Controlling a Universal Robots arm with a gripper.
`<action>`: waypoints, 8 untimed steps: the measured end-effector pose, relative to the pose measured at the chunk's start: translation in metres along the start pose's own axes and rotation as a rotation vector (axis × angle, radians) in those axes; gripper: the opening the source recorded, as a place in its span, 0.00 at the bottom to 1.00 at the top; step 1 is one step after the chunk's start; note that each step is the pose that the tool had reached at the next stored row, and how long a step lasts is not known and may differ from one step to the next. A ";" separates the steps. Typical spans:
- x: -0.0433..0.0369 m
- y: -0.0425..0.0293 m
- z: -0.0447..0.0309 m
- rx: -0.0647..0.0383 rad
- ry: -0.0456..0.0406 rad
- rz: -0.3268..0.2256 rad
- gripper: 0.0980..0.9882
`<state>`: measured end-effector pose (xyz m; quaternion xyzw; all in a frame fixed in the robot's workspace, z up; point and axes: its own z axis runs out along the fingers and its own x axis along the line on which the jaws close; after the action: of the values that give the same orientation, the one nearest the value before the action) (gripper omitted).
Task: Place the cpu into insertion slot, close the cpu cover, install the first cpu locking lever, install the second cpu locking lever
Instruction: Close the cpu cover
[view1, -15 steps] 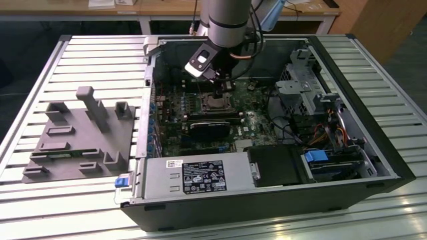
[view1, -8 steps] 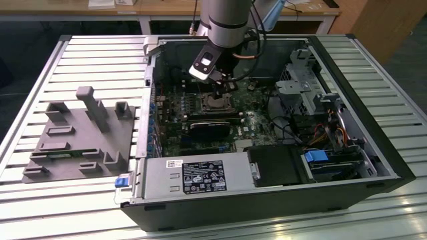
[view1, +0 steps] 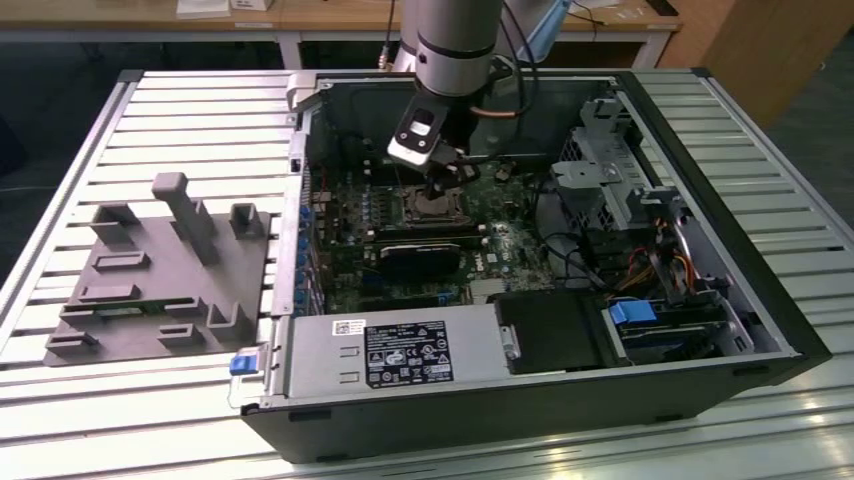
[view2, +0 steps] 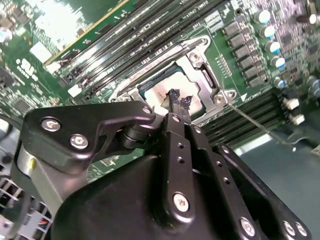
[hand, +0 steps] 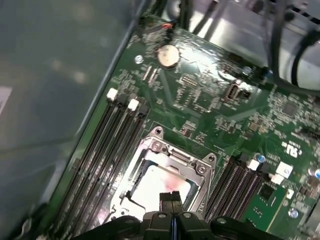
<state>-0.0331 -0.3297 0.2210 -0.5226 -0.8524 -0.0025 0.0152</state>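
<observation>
The cpu lies in the insertion slot on the green board, its pale metal top showing through the cut-out of the cpu cover. The silvery cover frame lies down around the chip. My gripper hangs directly over the chip with its black fingers pressed together and nothing between them; its tips sit at or just above the chip's top. A thin wire locking lever runs out from the socket corner across the memory slots. The arm reaches down into the case.
Long black memory slots flank the socket on both sides. A black card lies just in front of the socket, then the power supply. Drive cages and cables fill the exterior view's right. A grey fixture stands outside the case.
</observation>
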 end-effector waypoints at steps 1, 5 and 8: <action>0.0000 0.0000 0.0002 0.001 -0.0002 -0.018 0.00; 0.0000 0.0000 0.0009 0.003 -0.0011 -0.092 0.00; -0.0001 0.0000 0.0016 0.005 -0.0025 -0.146 0.00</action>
<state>-0.0330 -0.3296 0.2195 -0.4588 -0.8884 -0.0010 0.0152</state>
